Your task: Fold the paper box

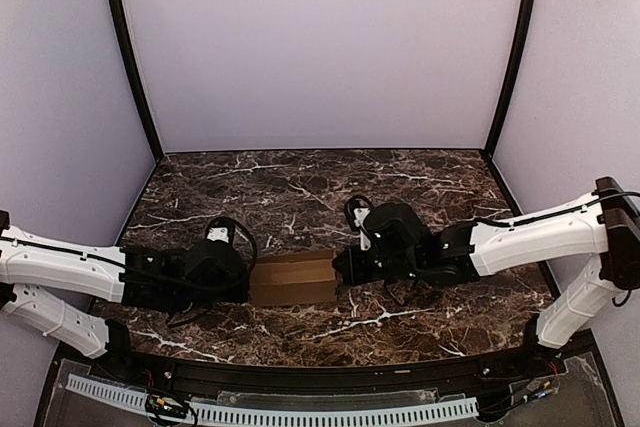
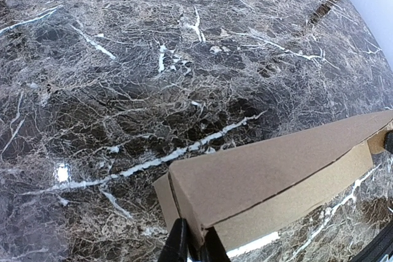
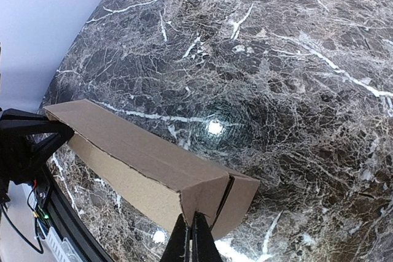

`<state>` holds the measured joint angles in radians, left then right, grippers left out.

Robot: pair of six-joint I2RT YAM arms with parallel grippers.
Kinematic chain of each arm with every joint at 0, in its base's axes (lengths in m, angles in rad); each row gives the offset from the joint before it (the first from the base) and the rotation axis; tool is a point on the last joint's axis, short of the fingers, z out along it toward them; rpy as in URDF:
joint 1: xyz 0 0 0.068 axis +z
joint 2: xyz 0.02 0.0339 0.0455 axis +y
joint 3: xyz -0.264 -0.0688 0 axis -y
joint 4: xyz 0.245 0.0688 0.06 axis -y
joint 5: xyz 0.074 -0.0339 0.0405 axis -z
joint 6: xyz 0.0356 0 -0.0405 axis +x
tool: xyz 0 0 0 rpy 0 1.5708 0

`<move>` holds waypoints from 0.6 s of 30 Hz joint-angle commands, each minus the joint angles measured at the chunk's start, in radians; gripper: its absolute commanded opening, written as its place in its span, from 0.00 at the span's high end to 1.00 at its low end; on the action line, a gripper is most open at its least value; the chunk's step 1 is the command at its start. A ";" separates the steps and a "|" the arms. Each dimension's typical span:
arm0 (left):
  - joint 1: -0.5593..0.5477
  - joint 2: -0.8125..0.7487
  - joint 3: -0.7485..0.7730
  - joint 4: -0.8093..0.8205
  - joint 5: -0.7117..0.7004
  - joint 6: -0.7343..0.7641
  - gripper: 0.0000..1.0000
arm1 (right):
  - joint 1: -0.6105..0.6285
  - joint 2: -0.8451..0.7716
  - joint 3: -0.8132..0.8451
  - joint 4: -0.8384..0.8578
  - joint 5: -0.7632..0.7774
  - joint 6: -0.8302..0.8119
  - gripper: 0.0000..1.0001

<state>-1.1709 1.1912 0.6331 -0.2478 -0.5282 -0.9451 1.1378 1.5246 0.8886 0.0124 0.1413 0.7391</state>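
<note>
Tan paper box, folded into long rect. carton, horizontal L-R at table front-center.

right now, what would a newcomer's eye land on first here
The tan paper box, a long carton lying near the middle of the dark, white-veined marble table. The left end effector pinches its left end, and the right end effector pinches its right end.

Right claw pinching paper box end, marble table
</note>
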 commanded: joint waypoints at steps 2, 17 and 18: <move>-0.015 0.017 -0.004 0.019 0.064 0.008 0.93 | 0.046 0.023 -0.053 0.082 -0.016 0.011 1.00; -0.015 0.013 -0.034 0.026 0.088 -0.001 0.93 | 0.090 0.062 -0.178 0.162 0.082 0.016 1.00; -0.015 0.004 -0.037 0.026 0.096 0.000 0.92 | 0.092 0.067 -0.178 0.157 0.091 0.016 1.00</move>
<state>-1.1709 1.1965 0.6308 -0.2363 -0.5312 -0.9455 1.1988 1.5364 0.7460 0.2325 0.2512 0.7391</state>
